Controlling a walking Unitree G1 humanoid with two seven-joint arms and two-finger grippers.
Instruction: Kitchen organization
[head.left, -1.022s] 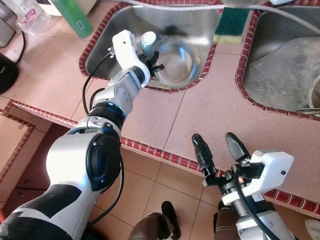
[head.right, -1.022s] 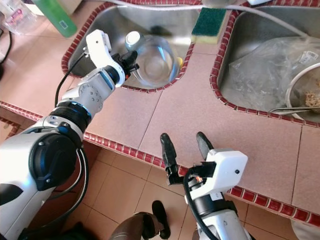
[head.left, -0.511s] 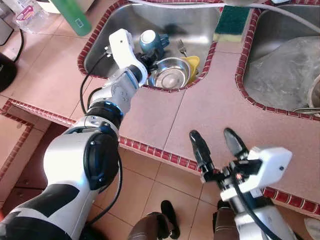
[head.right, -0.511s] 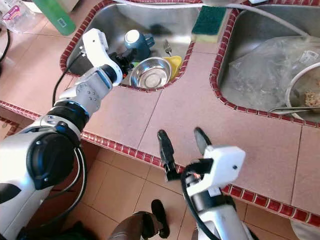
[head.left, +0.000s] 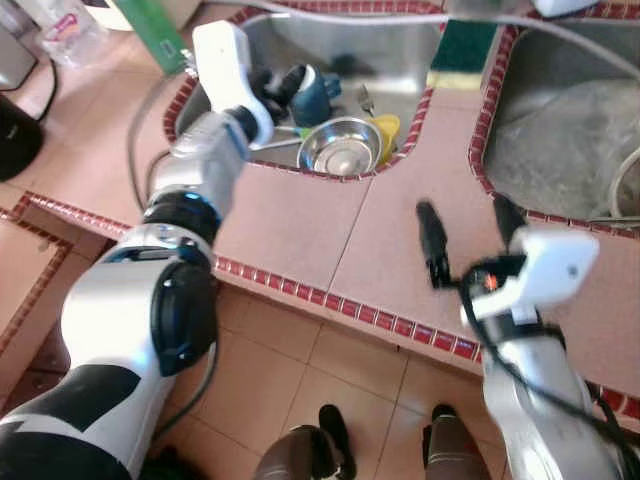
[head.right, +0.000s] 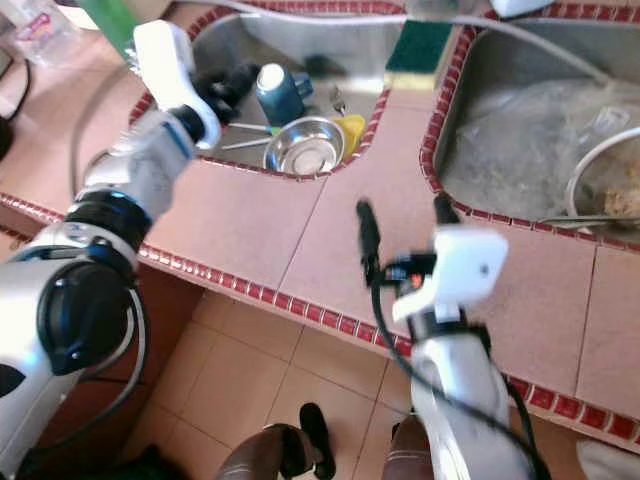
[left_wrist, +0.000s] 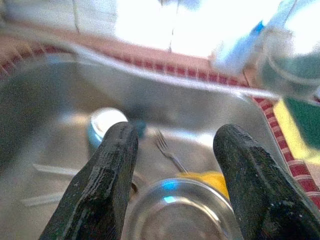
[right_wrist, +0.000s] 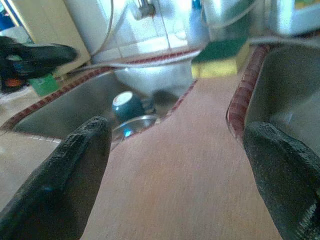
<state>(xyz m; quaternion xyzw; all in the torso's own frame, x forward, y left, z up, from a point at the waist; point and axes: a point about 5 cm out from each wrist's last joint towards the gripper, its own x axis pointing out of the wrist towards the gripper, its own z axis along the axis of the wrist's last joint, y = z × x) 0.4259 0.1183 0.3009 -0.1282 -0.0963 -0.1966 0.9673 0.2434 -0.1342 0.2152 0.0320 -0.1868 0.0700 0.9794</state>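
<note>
A steel bowl (head.left: 340, 155) sits upright in the left sink (head.left: 400, 60), against its front rim. Behind it lie a teal mug (head.left: 308, 88), a fork (left_wrist: 167, 147) and a yellow cup (head.left: 386, 126). My left gripper (head.left: 264, 86) hovers over the sink's left part, open, with nothing between its fingers; in the left wrist view the bowl (left_wrist: 175, 212) lies just beyond the fingertips. My right gripper (head.left: 466, 226) is open above the pink tiled counter (head.left: 300, 225), between the two sinks and near the front edge.
A green and yellow sponge (head.left: 462, 50) rests on the divider between the sinks. The right sink (head.right: 470, 90) holds a crumpled plastic bag (head.right: 520, 150) and a strainer (head.right: 612, 190). A green bottle (head.left: 148, 22) stands at the back left. A hose (head.right: 560, 50) crosses the right sink.
The left gripper lowered the bowl into the sink, let it go and drew back to the left. The right arm moved forward over the counter.
</note>
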